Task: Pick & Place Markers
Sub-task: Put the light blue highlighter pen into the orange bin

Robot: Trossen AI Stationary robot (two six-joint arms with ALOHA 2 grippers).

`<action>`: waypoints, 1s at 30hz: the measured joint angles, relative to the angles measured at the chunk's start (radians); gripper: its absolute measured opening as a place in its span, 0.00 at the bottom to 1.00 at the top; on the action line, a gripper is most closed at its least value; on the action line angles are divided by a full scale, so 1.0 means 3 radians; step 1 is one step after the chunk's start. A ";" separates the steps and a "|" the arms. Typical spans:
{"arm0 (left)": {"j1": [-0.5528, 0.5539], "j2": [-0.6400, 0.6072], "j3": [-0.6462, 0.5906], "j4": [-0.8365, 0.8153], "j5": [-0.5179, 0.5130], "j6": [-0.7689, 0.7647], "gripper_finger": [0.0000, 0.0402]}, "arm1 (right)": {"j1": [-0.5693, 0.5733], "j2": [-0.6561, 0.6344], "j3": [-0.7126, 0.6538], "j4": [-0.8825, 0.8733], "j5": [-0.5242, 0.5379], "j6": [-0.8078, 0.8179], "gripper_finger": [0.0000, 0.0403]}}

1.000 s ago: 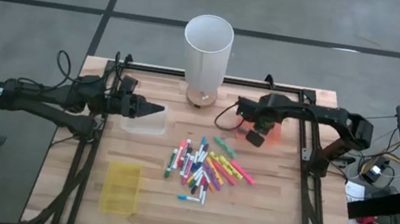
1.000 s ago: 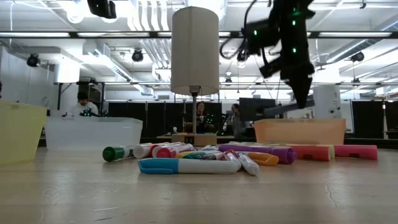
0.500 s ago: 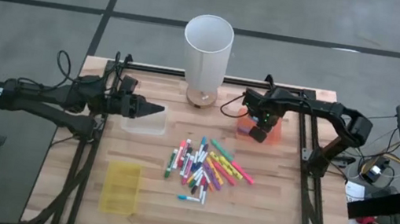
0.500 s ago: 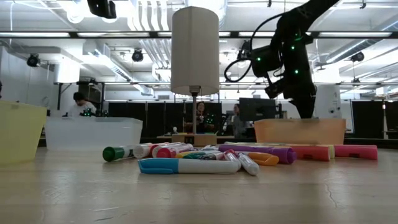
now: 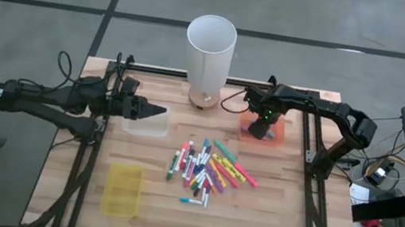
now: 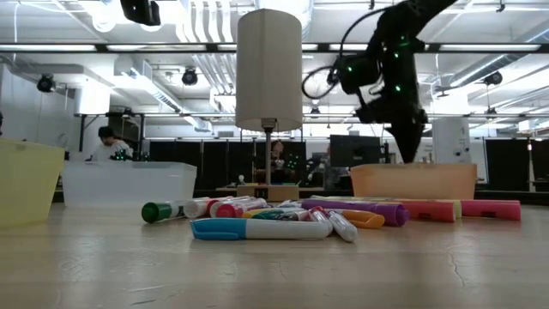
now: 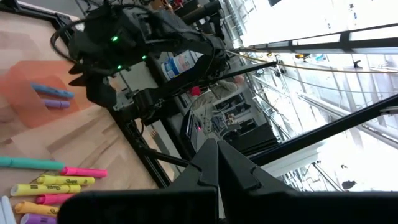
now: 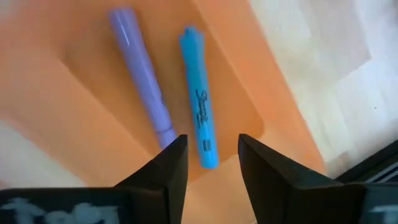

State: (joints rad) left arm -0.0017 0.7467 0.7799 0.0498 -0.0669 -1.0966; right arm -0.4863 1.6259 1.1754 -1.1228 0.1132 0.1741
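Note:
The markers [image 5: 206, 170] lie in a loose pile at mid-table, flat on the wood. Two more, a purple marker [image 8: 142, 81] and a blue marker [image 8: 198, 106], lie side by side on the floor of the orange tray [image 5: 276, 134] at the far right. My right gripper [image 8: 211, 155] hangs open over that tray, pointing down. Its fingers stand on either side of the blue marker's near end without touching it. My left gripper [image 5: 162, 112] waits shut, held level above the clear tray [image 5: 144, 125].
A tall white cylinder on a wooden foot [image 5: 210, 46] stands at the far edge, just left of the orange tray. A yellow tray [image 5: 123, 189] sits near the front left. Bare wood lies around the pile, toward the near edge.
My right gripper has sunk a little toward the orange tray. The pile of markers has kept still.

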 joint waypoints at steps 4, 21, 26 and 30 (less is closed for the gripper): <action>0.0001 0.0000 0.0000 0.0000 0.0000 0.0002 0.00 | 0.0065 -0.0008 0.0278 0.0017 -0.0260 0.0150 0.35; 0.0000 0.0001 0.0000 0.0000 0.0000 0.0006 0.00 | 0.0814 0.0036 0.0845 0.1132 -0.1388 0.0478 0.31; 0.0001 0.0001 0.0000 0.0000 0.0004 0.0005 0.00 | 0.1074 0.0037 0.0733 0.1312 -0.1028 0.0570 0.36; 0.0001 0.0001 0.0000 0.0000 0.0006 0.0005 0.00 | 0.1193 0.0058 0.0556 0.1382 -0.0904 0.0779 0.45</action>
State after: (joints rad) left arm -0.0014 0.7471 0.7799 0.0498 -0.0650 -1.0950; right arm -0.1283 1.6432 1.3423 -0.7082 -0.1580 0.4077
